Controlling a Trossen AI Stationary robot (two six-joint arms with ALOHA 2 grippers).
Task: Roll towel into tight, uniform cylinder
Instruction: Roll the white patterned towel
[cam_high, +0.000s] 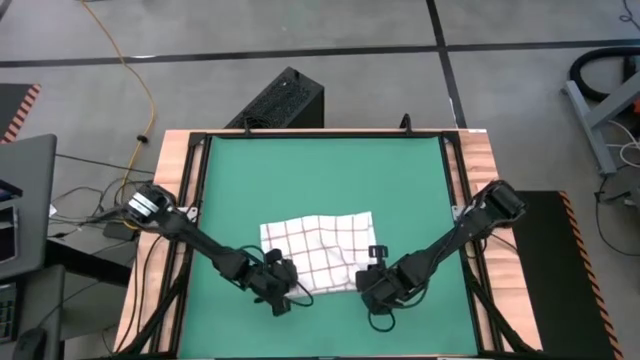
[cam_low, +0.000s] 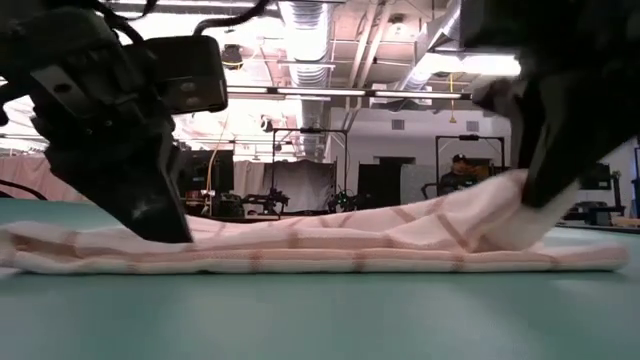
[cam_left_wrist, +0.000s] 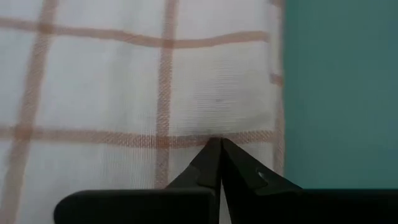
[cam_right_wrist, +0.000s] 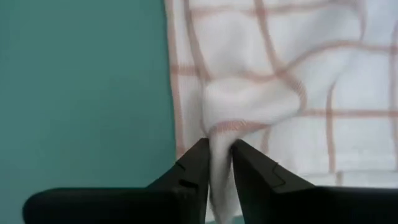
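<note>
Both sets of jaws sit low at the near edge of the towel (cam_high: 322, 250), one at each near corner. On the left, the left gripper (cam_left_wrist: 217, 146) has its jaws pressed tip to tip, with no gap showing, right at a hemmed edge of the checked cloth; whether any fabric lies pinched between them cannot be told. In the low view this gripper (cam_low: 165, 222) comes down onto the cloth's left end, where the towel lies flat in thin layers. Between the two grippers the towel stretches across the green mat (cam_high: 300, 175) on the bench (cam_high: 482, 160), mostly flat. On the right, the right gripper (cam_right_wrist: 219, 149) has its jaws narrowed on a bunched fold of the towel (cam_right_wrist: 249, 112), white cloth showing between the two dark fingers (cam_right_wrist: 193, 165). In the low view that end of the towel (cam_low: 470, 215) rises off the mat toward this gripper (cam_low: 545, 195), creased and lifted above the rest.
</note>
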